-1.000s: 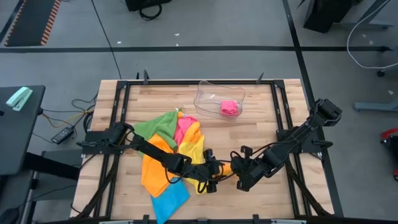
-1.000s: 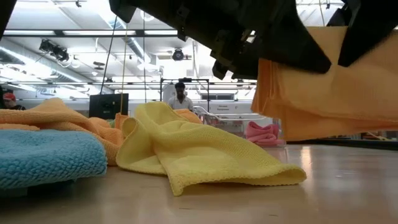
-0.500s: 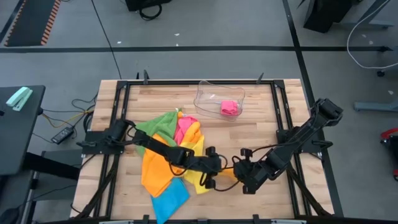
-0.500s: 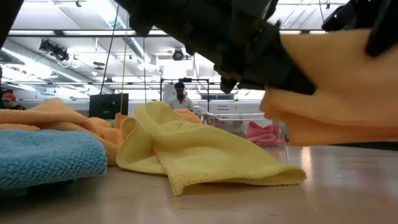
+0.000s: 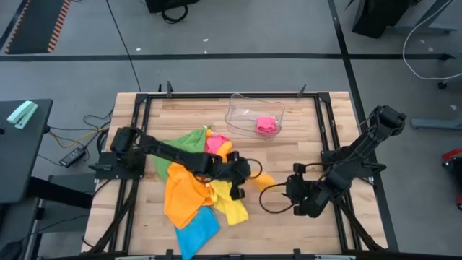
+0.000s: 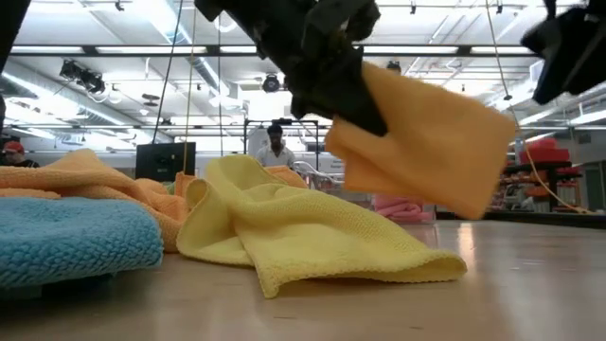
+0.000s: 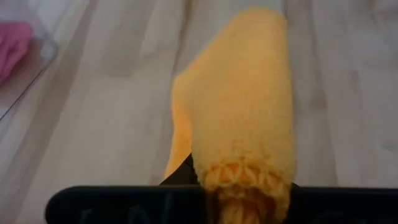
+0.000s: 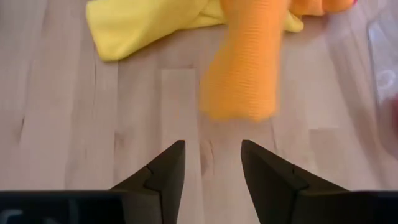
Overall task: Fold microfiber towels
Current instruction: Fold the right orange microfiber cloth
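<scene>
One orange towel (image 5: 261, 178) now hangs from your left gripper (image 5: 244, 172) alone, clamped mid-table. Your right gripper (image 8: 209, 163) has let go, fingers apart, so the handover is done.

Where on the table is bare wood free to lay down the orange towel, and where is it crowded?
Bare wood lies between the yellow towel and the right claw, and also between the clear tray and the table's right rail. The left half is crowded: green towel, orange pile and blue towel overlap. The left claw holds the orange towel.
</scene>
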Controlling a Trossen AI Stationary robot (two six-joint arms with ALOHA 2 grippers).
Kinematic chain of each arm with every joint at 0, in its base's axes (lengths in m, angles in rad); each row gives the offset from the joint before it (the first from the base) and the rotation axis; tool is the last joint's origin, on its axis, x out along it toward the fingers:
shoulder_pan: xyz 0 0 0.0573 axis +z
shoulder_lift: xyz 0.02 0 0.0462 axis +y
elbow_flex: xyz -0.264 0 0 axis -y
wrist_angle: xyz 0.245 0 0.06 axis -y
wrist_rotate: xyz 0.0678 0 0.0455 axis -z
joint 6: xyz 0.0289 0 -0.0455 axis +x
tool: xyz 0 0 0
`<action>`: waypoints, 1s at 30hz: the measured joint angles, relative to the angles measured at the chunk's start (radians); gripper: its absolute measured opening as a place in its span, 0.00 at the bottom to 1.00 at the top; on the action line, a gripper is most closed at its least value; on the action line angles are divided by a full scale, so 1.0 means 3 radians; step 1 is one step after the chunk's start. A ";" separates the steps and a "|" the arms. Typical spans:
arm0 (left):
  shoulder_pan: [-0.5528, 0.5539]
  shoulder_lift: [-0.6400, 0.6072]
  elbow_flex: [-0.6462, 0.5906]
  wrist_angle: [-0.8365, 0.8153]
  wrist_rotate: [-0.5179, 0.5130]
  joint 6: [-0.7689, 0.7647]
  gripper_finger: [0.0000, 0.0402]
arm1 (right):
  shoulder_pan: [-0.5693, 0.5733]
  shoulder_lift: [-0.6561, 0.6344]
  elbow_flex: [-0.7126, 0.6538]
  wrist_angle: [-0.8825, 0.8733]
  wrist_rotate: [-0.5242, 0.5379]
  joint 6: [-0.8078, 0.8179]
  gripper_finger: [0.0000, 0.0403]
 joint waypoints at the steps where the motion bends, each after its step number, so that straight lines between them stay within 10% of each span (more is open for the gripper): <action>1: 0.0051 -0.0018 0.0000 -0.0061 0.0076 -0.0026 0.06 | 0.0001 -0.0040 -0.0098 0.0117 0.0008 0.0001 0.40; 18: 0.1069 -0.0039 0.1006 -0.1563 0.0473 0.0447 0.09 | -0.0003 -0.0263 -0.0924 0.0616 0.0748 -0.0027 0.32; 30: 0.1854 -0.0037 0.1380 -0.1539 0.0547 0.0697 0.08 | -0.0003 -0.0263 -0.0956 0.0657 0.1008 0.0059 0.30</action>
